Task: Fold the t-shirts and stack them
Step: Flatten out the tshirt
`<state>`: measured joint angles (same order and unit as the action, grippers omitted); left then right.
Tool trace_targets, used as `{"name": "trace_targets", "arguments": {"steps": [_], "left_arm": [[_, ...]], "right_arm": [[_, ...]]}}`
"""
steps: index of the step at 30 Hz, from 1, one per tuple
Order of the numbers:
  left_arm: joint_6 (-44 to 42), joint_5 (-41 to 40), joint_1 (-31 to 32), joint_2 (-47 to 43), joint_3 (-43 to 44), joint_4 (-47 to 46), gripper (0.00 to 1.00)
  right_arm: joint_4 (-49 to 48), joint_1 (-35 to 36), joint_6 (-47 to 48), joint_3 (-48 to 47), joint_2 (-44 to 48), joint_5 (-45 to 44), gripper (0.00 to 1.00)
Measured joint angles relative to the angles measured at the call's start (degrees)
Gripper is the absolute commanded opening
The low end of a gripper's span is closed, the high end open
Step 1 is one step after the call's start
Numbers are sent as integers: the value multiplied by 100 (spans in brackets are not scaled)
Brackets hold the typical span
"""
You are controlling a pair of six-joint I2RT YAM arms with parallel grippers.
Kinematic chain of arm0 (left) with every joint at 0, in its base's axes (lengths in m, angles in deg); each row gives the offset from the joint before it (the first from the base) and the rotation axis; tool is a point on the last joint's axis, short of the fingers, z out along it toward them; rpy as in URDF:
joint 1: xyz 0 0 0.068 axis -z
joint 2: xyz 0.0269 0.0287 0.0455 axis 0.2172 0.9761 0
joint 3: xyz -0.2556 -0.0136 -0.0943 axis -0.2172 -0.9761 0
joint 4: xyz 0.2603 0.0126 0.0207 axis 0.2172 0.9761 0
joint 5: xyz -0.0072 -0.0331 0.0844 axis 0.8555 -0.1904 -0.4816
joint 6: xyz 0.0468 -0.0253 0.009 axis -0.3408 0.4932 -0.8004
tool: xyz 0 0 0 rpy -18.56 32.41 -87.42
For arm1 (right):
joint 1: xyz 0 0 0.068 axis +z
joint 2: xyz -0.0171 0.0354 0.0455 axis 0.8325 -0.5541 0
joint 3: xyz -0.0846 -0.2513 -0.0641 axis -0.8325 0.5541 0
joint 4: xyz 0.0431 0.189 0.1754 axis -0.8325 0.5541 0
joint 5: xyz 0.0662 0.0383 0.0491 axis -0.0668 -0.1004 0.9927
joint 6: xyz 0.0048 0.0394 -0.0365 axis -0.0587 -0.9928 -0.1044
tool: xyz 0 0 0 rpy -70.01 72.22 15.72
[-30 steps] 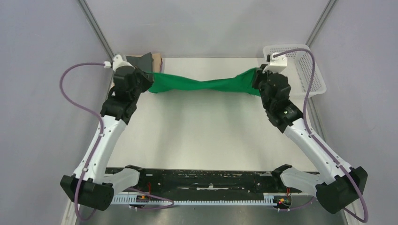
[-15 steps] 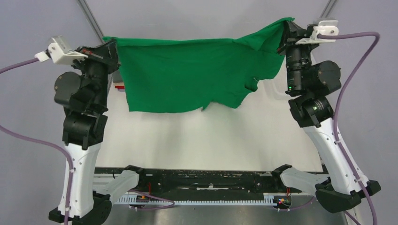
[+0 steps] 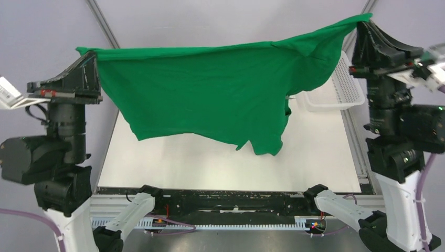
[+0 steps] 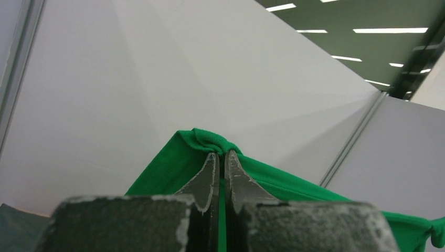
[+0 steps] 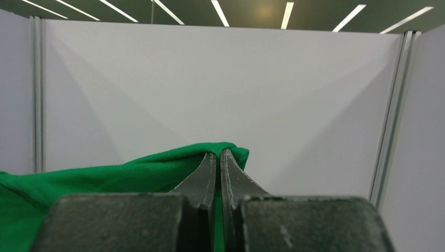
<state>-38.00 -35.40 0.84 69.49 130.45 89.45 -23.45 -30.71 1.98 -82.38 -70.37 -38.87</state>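
The green t-shirt (image 3: 210, 89) hangs spread out in the air above the table, stretched between both arms. My left gripper (image 3: 88, 54) is shut on its left top corner; the left wrist view shows the cloth (image 4: 173, 168) pinched at the fingertips (image 4: 221, 153). My right gripper (image 3: 364, 22) is shut on its right top corner, held higher; the right wrist view shows the cloth (image 5: 131, 168) bunched around the tips (image 5: 218, 152). The shirt's lower edge hangs ragged above the table, lowest at the right. The folded grey, tan and red shirts are hidden.
A white mesh basket (image 3: 343, 84) stands at the table's far right, partly behind the shirt. The white table (image 3: 210, 163) lies below, with the black rail (image 3: 225, 199) at its near edge. Grey walls enclose the cell.
Both arms have lifted the shirt from a twisted strip held above the table to a spread sheet higher in the air, and have moved higher, wider apart and nearer the camera.
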Motion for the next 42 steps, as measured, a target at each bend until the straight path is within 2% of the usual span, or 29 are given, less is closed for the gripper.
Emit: {"name": "trace_targets", "arguments": {"steps": [4,10,16,19,23,26,31,34,37,42], "left_arm": [[-31,260,0,-297,0,-9,2],[-70,459,0,-289,2,-2,2],[-63,437,0,-216,-431,-264,2],[-59,212,0,114,-706,-374,2],[-31,-590,-9,1237,-1141,-546,2],[76,-1078,-116,2828,-1213,-501,2],[310,-1106,-376,5825,-1005,-243,2],[439,-1091,-444,6985,-986,50,2],[570,-1073,-470,7556,-826,210,2],[675,-1036,-470,7698,-363,146,2]], "right_arm": [[153,0,83,-127,317,208,0],[378,0,153,-507,387,389,0],[522,0,409,-487,140,-46,0],[479,2,525,-201,-109,-551,0],[304,-2,573,664,-721,-1493,0],[286,-81,398,1088,-1816,-1928,0],[503,-426,-212,1228,-4192,-1941,0],[713,-638,-496,1217,-5327,-1825,0],[874,-796,-723,1023,-6107,-1648,0],[905,-949,-979,286,-6688,-1502,0]]}}
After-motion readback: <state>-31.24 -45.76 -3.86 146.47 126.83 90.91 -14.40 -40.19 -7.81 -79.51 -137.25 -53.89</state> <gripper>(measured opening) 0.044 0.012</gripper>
